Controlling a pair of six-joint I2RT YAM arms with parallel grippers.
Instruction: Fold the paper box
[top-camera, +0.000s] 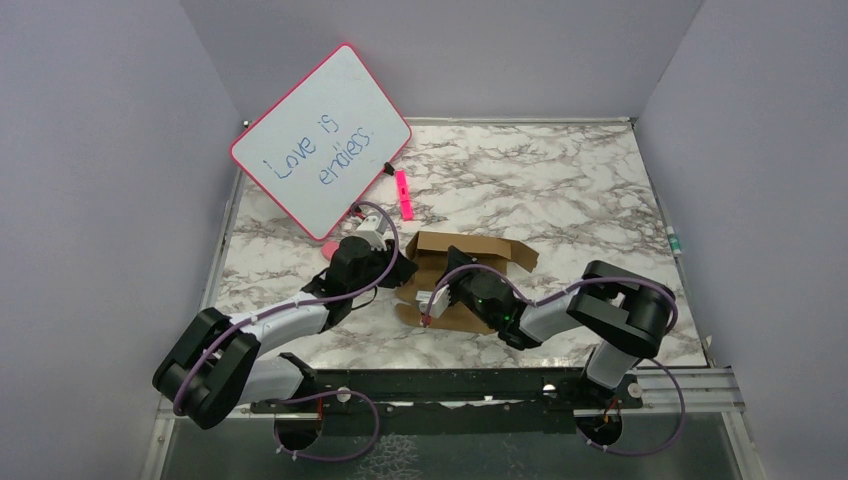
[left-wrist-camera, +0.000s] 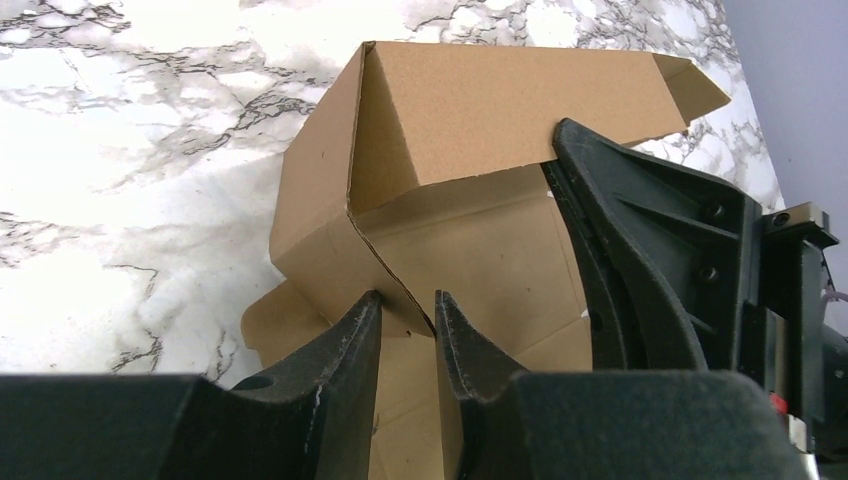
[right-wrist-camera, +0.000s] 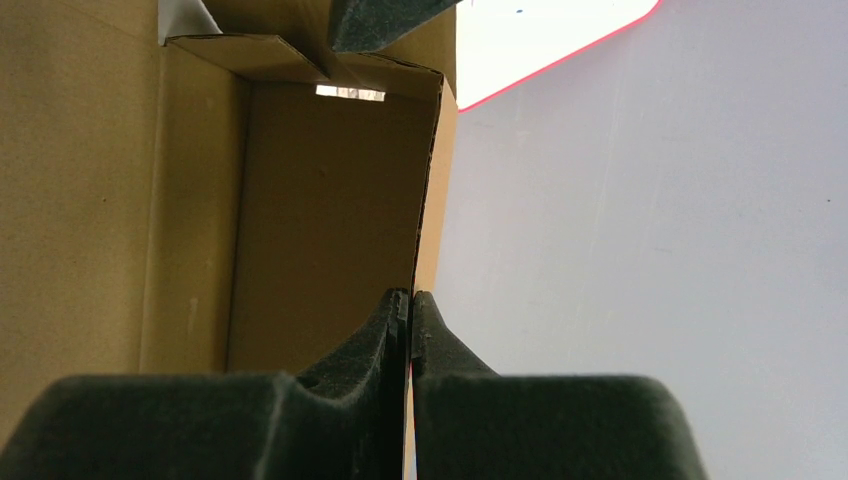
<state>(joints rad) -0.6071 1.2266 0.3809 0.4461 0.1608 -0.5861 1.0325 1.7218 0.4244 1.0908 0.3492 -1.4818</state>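
Centre of the marble table (top-camera: 580, 190): the paper box (top-camera: 445, 246), plain brown cardboard, sits half-formed btwn my two arms, somewhat closer to the near edge than the far one. One long wall stands up along its far side, a tab juts from the far-right corner, and flat flaps lie out at the near-left.

My right pincer (right-wrist-camera: 408, 300) reaches in from the right and is clenched on the thin edge of an upright wall, w/ the box's inside to its left in the wrist view.

My left pincer (left-wrist-camera: 408, 310) is at the box's left end, released: fingers a little apart, straddling the creased corner of a side flap w/o pinching it. The right pincer's black body is close by, just across the cardboard.

Beyond the box, to its far-left, a pink marker (top-camera: 403, 195) lies on the marble. Farther out, a pink-rimmed whiteboard (top-camera: 320, 140) is propped at an angle in the far-left corner, w/ "Love is endless" handwritten in blue. Grey walls close the scene left, right and far.
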